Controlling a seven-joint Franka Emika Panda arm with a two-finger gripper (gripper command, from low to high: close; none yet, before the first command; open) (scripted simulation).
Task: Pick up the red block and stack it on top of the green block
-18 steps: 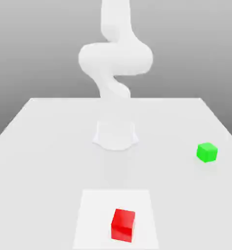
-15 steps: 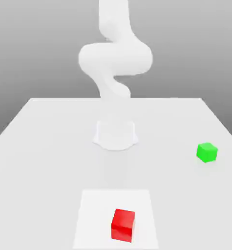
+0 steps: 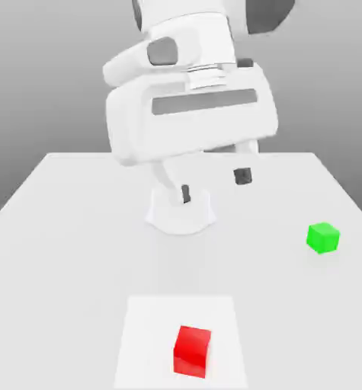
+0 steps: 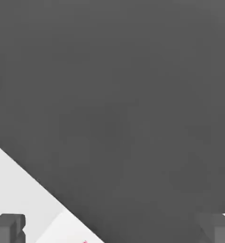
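The Gripper (image 3: 214,185) Is Wide Open and Empty

The room is plain and grey, darker low down behind the bench and lighter higher up. The bench (image 3: 62,266) is big, flat and pale. It holds up both blocks and the foot of the arm (image 3: 180,213).

The gripper hangs high over the bench, tipped a bit to one side. Its two fingers are spread as wide as they go, with nothing between them. That makes sense, as it has to fit around a block first.

A bright white square (image 3: 145,327) lies on the bench, near the front. The red block (image 3: 191,352) sits flat on it, turned a little. Maybe the square marks a spot for it.

The green block (image 3: 322,238) looks smaller. It sits right on the bench, over at the exterior view's right, well apart from the red one. Its top is bare, so the red block could go there.

I think the job is just starting. The gripper should go down to the red block and line up with its sides, or it may bump it.
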